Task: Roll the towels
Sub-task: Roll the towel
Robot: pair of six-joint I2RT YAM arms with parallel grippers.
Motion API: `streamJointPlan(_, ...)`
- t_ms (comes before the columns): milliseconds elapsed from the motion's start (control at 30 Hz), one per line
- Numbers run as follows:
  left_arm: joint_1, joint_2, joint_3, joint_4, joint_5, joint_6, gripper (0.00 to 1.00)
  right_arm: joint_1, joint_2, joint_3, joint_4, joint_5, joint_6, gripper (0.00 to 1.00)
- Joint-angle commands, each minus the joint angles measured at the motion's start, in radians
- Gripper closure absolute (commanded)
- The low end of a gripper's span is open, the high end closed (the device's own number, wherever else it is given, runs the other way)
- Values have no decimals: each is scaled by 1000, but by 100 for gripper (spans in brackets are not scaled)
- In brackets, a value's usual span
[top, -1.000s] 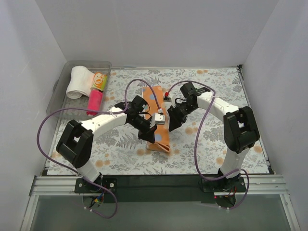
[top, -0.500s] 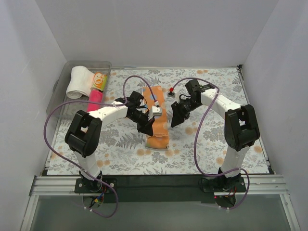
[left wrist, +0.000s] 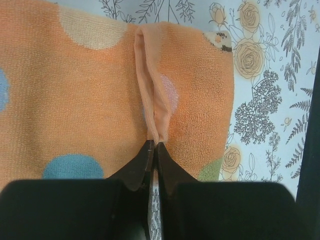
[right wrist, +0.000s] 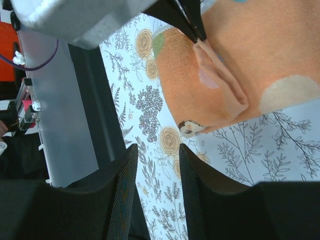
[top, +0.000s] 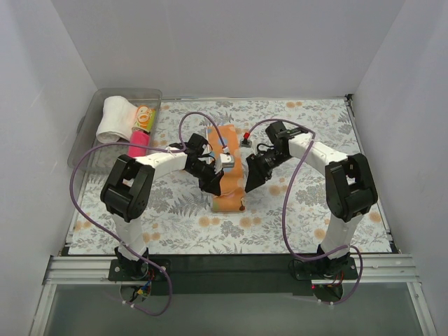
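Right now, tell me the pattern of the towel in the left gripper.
Orange towel with cream, blue and green spots; best in the left wrist view.

The orange towel (top: 229,201) lies outside the clear bin (top: 129,90), well off to its right and nearer the arms' bases, as a long narrow strip running away from them. Its terry cloth (left wrist: 65,90) carries cream, blue, green and pink spots and a small dark mark at one corner. A thin ridge of cloth is pinched up from its surface near that corner (right wrist: 260,50). Its near end looks doubled over, though the overhead view is too small to be sure.

Inside the bin lie three rolled towels: the white towel (top: 115,117) at its far left, the yellow patterned towel (top: 145,115) beside it, and the magenta towel (top: 138,145) at the near right.
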Motion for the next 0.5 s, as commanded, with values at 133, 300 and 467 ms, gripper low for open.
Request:
streamJointPlan(133,7,-52,-4,37,-82,5,99,57,53,40,68,-27,75,62)
streamJointPlan(300,8,-52,8,59,-101,12,96,57,111,52,98,-30,106,62)
streamJointPlan(467,10,-55,18,71,-104,19,90,58,139,63,121,-30,126,62)
